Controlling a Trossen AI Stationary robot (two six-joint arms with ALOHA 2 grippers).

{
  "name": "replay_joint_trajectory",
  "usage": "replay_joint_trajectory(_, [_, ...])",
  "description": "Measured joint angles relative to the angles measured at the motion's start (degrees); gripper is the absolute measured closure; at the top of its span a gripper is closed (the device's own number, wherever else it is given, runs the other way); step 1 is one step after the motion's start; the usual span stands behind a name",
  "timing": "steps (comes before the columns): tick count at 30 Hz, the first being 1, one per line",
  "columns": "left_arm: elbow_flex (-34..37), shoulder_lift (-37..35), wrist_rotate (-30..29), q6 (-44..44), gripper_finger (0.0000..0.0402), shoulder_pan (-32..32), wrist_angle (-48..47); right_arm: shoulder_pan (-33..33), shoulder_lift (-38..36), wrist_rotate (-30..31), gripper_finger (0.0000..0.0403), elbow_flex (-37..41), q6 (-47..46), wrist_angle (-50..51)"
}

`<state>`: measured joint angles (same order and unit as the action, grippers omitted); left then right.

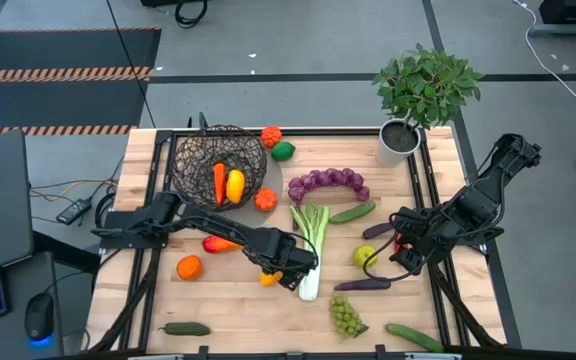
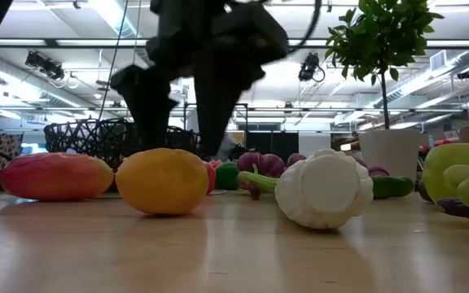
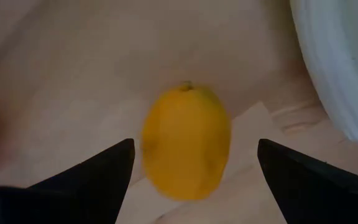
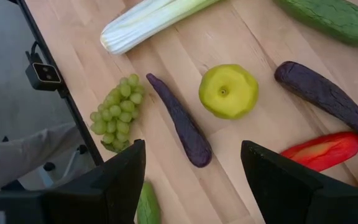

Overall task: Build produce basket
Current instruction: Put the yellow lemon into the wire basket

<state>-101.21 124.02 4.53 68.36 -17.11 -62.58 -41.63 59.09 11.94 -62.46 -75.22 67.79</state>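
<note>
Yellow lemon is sitting on the bare wood worktop between the left hand's spread fingers, not yet touched. The jaws are standing wide on either side of it with nothing held, so this looks like lining up for a pick. The lemon is lying just beside the white root end of the leek, which is probably why the approach is coming in from the left side rather than across the leek.

The dark wire-mesh basket is sitting at the far left of the worktop, already holding a carrot and a yellow pepper. It's within easy reach of the left arm, so that arm is taking the left-side produce.

The right hand is hovering over the right half, fingers partly open and empty. Below it: a green apple, a small aubergine, a second aubergine, a red pepper and green grapes. It's looking staged for its own pick, likely the small aubergine, which is nearest to being centred between the jaws.

Purple onions, an orange and the cucumbers are still out on the worktop. Most of the job is still to do.

Risk: the lemon is round, so it could roll toward the leek if the jaws close off-centre.
</note>
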Motion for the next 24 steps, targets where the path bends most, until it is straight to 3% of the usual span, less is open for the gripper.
replay_joint_trajectory(11, [0.03, 3.26, 2.54, -1.70, 0.0058, -1.07, 0.70, 0.00, 0.00, -0.07, 0.0135, 0.00, -0.18, 0.02])
replay_joint_trajectory(21, [0.00, 3.26, 2.82, -3.44, 0.0160, -0.38, 0.98, 0.07, 0.00, 0.24, 0.0135, 0.00, -0.17, 0.09])
replay_joint_trajectory(24, [0.00, 3.23, 2.90, -5.41, 0.0167, 0.02, 0.96, 0.07, 0.02, 0.28, 0.0135, 0.00, -0.17, 0.09])
